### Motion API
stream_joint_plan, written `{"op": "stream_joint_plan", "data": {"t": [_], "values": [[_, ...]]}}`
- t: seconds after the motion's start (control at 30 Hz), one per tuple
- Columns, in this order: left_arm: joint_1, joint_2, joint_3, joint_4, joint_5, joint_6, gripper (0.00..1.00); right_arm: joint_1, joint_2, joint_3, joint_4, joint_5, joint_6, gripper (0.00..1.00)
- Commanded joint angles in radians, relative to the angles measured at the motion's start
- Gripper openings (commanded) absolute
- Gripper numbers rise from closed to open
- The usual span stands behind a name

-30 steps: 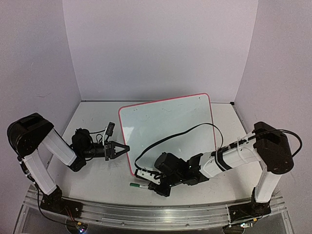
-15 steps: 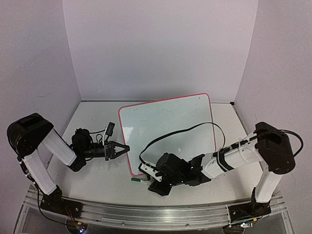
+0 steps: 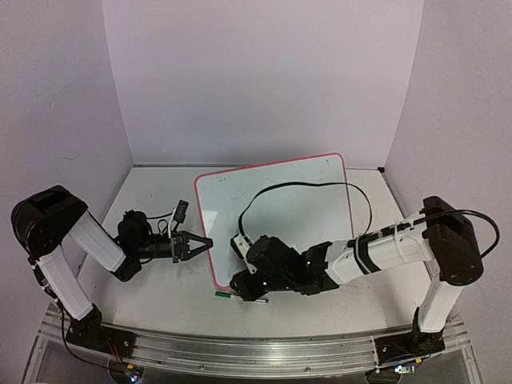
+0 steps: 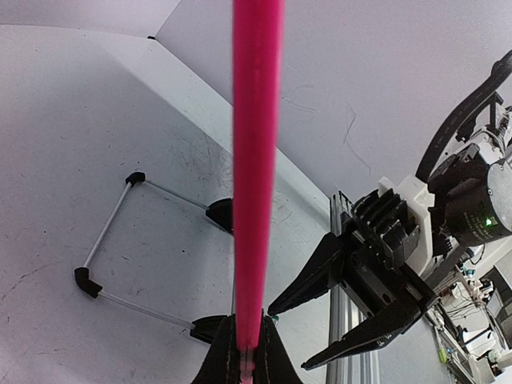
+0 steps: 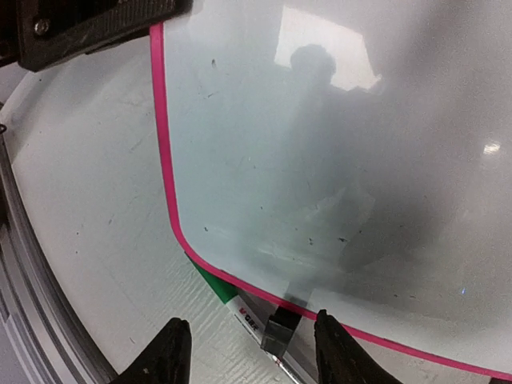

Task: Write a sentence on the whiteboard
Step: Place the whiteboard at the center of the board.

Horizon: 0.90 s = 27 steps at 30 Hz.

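The whiteboard (image 3: 276,208), white with a pink-red frame, stands tilted in the middle of the table. No green sentence shows on it, only small dark specks. My left gripper (image 3: 202,242) is shut on the frame's left edge; in the left wrist view (image 4: 248,330) the pink frame (image 4: 256,160) runs up from between the fingers. My right gripper (image 3: 238,282) is open and empty over the board's near left corner. In the right wrist view (image 5: 250,336) a green-capped marker (image 5: 218,286) lies on the table, partly under that corner (image 5: 172,232). The marker also shows in the top view (image 3: 225,294).
A black clip foot (image 5: 278,332) sits under the board's near edge, between my right fingers. A wire stand with black feet (image 4: 218,214) props the board from behind. The metal rail (image 3: 240,346) runs along the near table edge. Walls close the table at the back and sides.
My right gripper has moved left and away from the rail, up to the board's near left corner. The marker lies slightly closer to the board. The left arm has not moved.
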<state>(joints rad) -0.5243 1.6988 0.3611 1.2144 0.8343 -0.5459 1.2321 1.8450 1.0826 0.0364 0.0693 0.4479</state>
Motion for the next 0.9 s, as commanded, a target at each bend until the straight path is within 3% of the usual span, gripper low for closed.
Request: {"op": "stream_joint_plan", "data": {"t": [0.0,0.47,0.7,0.87], "values": [[0.007,-0.012,0.037,-0.012,-0.086,-0.007,0.0,0.003,0.061,0.075,-0.068,0.046,0.076,0.51],[0.007,0.002,0.05,-0.012,-0.081,-0.005,0.0,0.043,0.154,0.154,-0.192,0.163,0.159,0.36],[0.003,0.04,0.076,-0.012,-0.075,-0.006,0.0,0.038,0.145,0.153,-0.225,0.334,0.232,0.12],[-0.027,0.09,0.145,-0.012,-0.077,-0.005,0.0,-0.001,0.11,0.115,-0.237,0.387,0.279,0.01]]}}
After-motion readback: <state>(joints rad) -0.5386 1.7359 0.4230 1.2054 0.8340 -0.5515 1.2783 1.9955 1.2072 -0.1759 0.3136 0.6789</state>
